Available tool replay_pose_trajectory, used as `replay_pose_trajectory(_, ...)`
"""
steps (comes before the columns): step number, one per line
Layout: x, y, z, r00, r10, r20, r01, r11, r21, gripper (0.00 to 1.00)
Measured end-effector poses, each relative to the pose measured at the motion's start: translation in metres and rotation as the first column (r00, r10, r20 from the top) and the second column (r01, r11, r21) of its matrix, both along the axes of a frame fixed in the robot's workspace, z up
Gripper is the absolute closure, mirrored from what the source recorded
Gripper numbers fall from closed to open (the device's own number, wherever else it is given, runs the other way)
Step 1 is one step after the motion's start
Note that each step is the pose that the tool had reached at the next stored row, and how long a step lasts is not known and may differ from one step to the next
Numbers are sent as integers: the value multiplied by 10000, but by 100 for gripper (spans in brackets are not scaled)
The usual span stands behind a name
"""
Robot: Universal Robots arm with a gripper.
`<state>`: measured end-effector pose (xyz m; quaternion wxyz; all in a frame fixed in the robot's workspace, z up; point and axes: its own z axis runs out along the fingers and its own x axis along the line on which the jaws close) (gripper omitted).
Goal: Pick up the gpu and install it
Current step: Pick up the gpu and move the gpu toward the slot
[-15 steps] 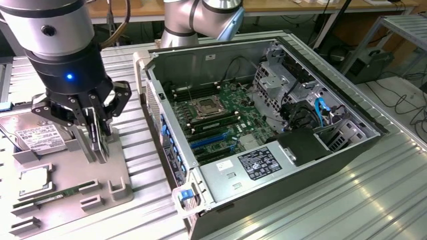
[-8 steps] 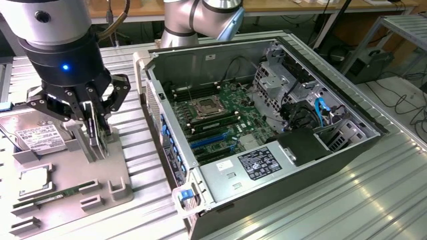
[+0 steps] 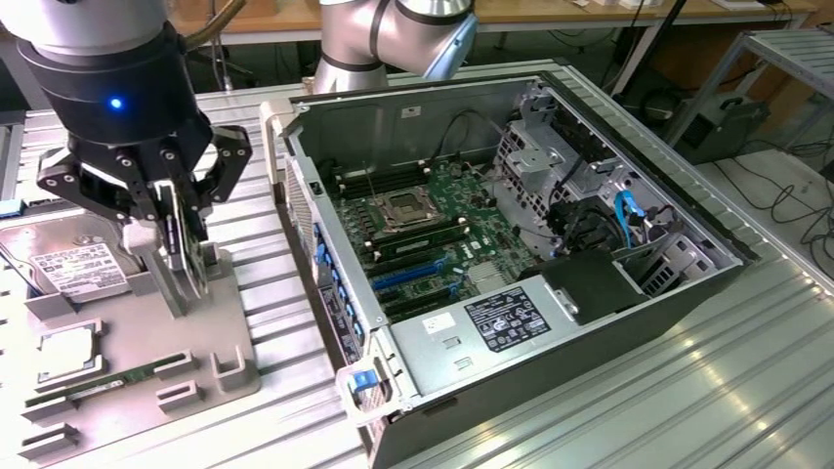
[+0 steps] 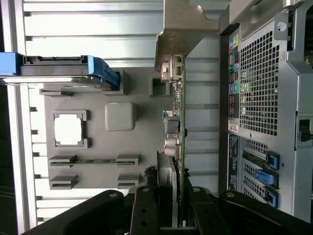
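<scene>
Pinching the gpu (image 4: 173, 125) between the dark fingers (image 4: 145, 210) of the hand (image 4: 171, 198), closed only to the card's thickness, neither spread nor pressed together. Holding the card on edge and upright, silver bracket (image 4: 183, 34) at the end away from the grip, black body of the hand above it with a small blue light (image 3: 115, 103). Seen in the exterior view at about ten o'clock, over the grey holder tray (image 3: 229, 332); hard to tell whether lifted clear of the tray or touching it. On that tray, at nine o'clock from the hand, a silver hard drive (image 3: 78, 266) with a white label; at seven o'clock, a square processor chip (image 3: 65, 357); further along seven o'clock, a narrow green memory stick (image 3: 92, 388). Under everything, a ribbed metal bench (image 3: 704, 391). At three o'clock from the hand, just beside the tray, an open computer case (image 3: 391, 127) lying on its side, with a green motherboard (image 3: 450, 239) inside, a processor socket (image 3: 401, 207) near its middle, blue slots (image 3: 406, 277) at six o'clock of the socket, and a labelled power supply (image 3: 502, 322) at five o'clock of the board. At twelve o'clock in the exterior view, behind the case, the grey arm (image 3: 391, 39). In the wrist view, the perforated rear panel (image 4: 261, 83) of the case near the card, apart from it
</scene>
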<state>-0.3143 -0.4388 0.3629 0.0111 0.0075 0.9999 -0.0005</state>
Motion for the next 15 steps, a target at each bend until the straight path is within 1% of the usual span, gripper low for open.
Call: replay_pose_trajectory(15, 0, 0, 289, 10000, 0, 0, 0, 10000, 0, 72)
